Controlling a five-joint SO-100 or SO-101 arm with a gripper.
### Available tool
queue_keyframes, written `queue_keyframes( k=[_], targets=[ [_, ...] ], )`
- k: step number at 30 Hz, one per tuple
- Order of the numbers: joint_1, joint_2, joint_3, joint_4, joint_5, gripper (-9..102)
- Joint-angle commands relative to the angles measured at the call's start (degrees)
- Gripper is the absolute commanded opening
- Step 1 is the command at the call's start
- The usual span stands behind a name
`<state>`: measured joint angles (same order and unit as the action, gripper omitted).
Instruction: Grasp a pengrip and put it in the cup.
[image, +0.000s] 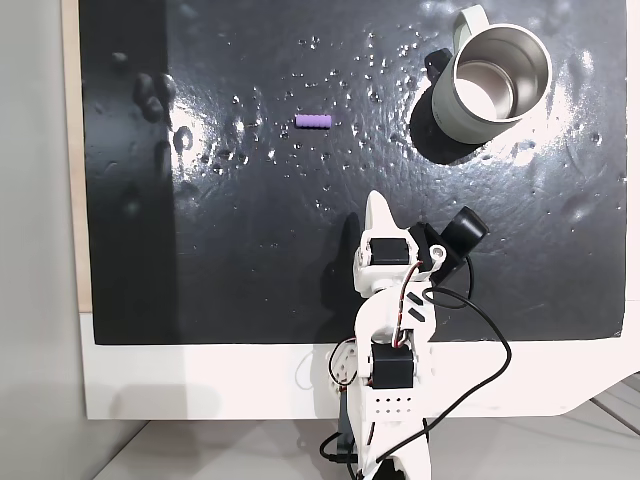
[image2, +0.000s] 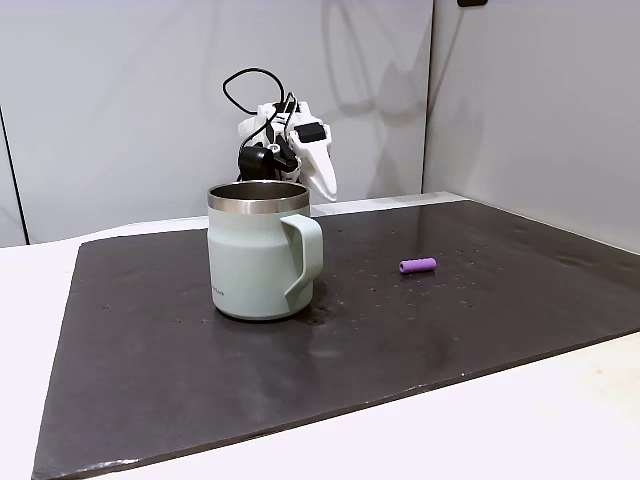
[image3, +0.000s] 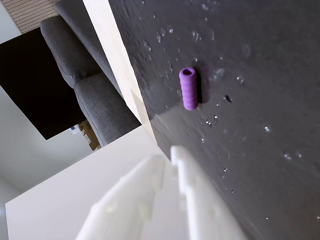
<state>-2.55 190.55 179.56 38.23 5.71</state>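
Note:
The light-purple ribbed pengrip (image: 313, 121) lies flat on the black mat, left of the cup (image: 495, 85). The cup is a pale grey-green mug with a shiny steel inside and stands upright at the mat's far right corner in a fixed view. My gripper (image: 377, 203) hovers near the mat's front middle, well short of the pengrip and apart from the cup. In the wrist view the two white jaws (image3: 172, 152) sit together with only a thin seam and nothing between them, and the pengrip (image3: 189, 88) lies ahead of the tips. From the side, the pengrip (image2: 418, 265) lies well apart, and the gripper shows behind the cup, partly hidden by it.
The black mat (image: 250, 260) covers most of a white table (image: 200, 380); its surface is speckled with small shiny bumps. A grey sofa (image3: 85, 85) shows beyond the table edge in the wrist view. Pale walls (image2: 120, 100) stand behind the arm.

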Motion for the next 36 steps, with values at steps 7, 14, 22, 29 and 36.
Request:
queue_keyframes(
  k=[7, 14, 22, 29, 36],
  targets=[
    [-1.23, 0.7, 3.16, -1.85, -1.58, 0],
    [-1.32, 0.7, 2.72, -1.93, -2.02, 0],
    [-8.61, -4.31, -16.79, 8.88, -2.99, 0],
    [-13.71, -32.43, -45.53, 19.07, 1.85, 0],
    [-14.77, -54.84, -69.35, 29.36, 6.24, 2]
  ],
)
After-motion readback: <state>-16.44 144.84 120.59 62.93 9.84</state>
